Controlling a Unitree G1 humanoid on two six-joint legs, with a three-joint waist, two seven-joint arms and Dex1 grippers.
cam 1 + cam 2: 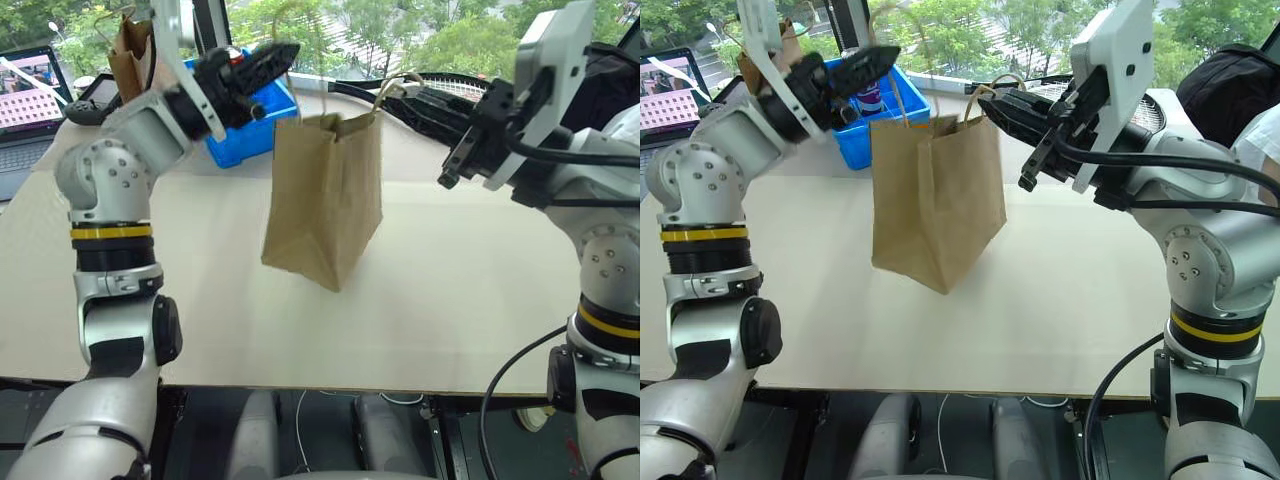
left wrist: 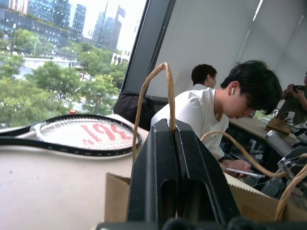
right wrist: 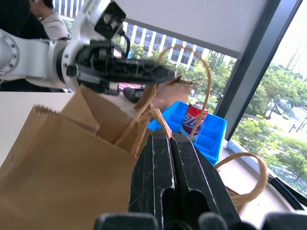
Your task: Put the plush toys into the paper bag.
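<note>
A: The left gripper [image 1: 285,52] is clamped tight on one tan twisted-cord loop handle [image 2: 152,103], and the right gripper [image 1: 988,101] is pinched just as tight on the other handle [image 3: 146,122]. Between them hangs the wide plain brown kraft paper bag [image 1: 325,195], lifted over the pale beige table [image 1: 450,290], tilted, with only its lowest corner near the tabletop or perhaps touching it; I cannot tell which.

B: So how far along is the job?

A: Hard to settle. The bag is up by both handles, its mouth pulled between the two arms, but the plush toys are nowhere on the bare table around it, and no view looks down into the bag. They may already be inside; I judge that likely, though the pictures do not prove it.

B: What else sits on the table?

A: Going down in size: a black-framed racket with red-marked strings [image 2: 79,134] at the far edge, a blue plastic bin [image 1: 255,125] behind the left arm holding a red drink can [image 3: 193,120], and a narrower brown paper bag [image 1: 128,55] further back on the left.

B: What is left, then?

A: If the toys are in, only setting the bag down upright and letting go of the handles
</note>
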